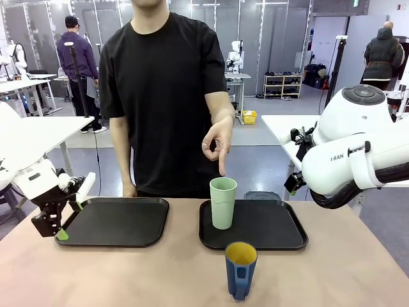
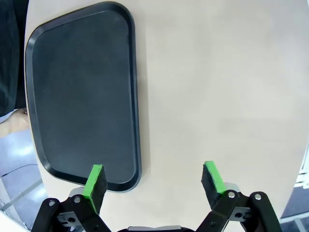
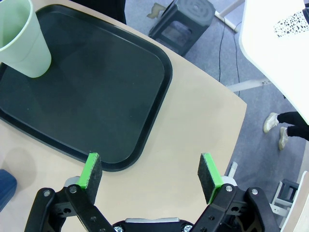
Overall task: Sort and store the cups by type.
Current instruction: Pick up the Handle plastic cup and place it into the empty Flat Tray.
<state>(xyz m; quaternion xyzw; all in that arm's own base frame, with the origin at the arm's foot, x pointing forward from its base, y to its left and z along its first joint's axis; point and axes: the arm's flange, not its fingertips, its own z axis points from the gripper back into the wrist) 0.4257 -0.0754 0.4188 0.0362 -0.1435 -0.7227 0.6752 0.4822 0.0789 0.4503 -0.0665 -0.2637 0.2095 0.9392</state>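
- Front view: mint-green tumbler (image 1: pixel 223 203) upright on the right tray (image 1: pixel 281 236), close to that tray's left edge; by type, probably filed there.
- Blue mug (image 1: pixel 241 268): upright on the bare table (image 1: pixel 160 275), just off the right tray's near edge and close to the table's near edge, yellow inside up, handle turned toward the robot's side; not yet on a tray, so likely the piece left to sort.
- Left tray (image 1: pixel 115 220): nothing on it; judged the place for the mug, to keep the two types apart.
- Person's hand (image 1: pixel 217 144): above the tumbler, forefinger pointing down at it, not touching; seemingly marking that cup or its tray.
- Left gripper (image 2: pixel 154 179): fingers spread wide, nothing between them, poised over the table at the left tray's corner, near the table's left edge.
- Right gripper (image 3: pixel 150 176): fingers spread just as wide, holding nothing, above the right tray's corner by the table's right edge, well apart from both cups.
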